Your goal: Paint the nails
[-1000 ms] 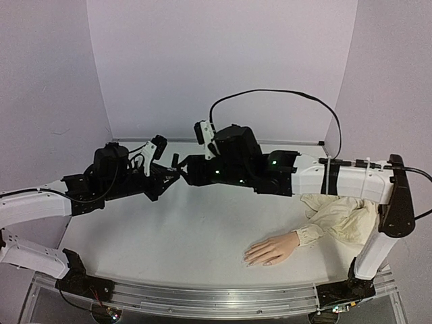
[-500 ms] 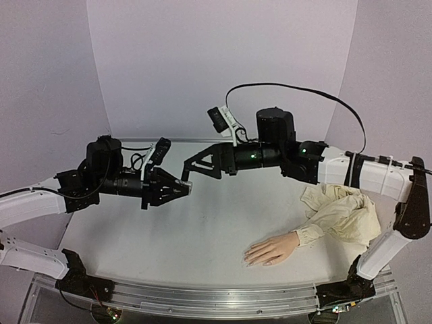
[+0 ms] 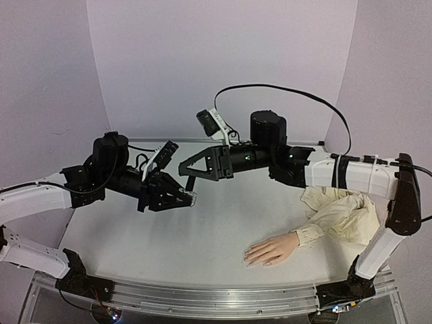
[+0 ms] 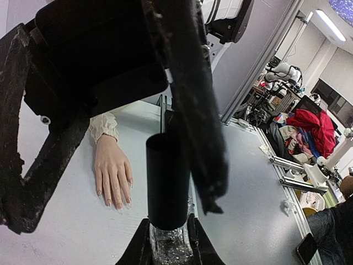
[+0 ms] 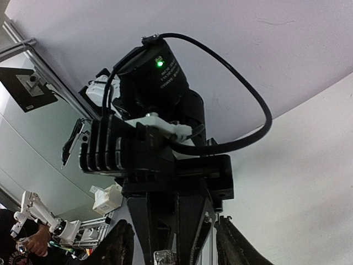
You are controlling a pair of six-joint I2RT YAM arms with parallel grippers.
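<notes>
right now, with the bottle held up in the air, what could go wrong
1. The left gripper pinches the polish bottle only at its glass base; it could slip when the cap is twisted.
2. The right gripper is open close to the cap; a skewed close may knock the bottle loose.
3. The mannequin hand lies far off, so polish may drip.

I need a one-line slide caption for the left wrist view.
Left gripper holds a small clear bottle with black cap, facing the open right gripper; skin-coloured mannequin hand beyond.
</notes>
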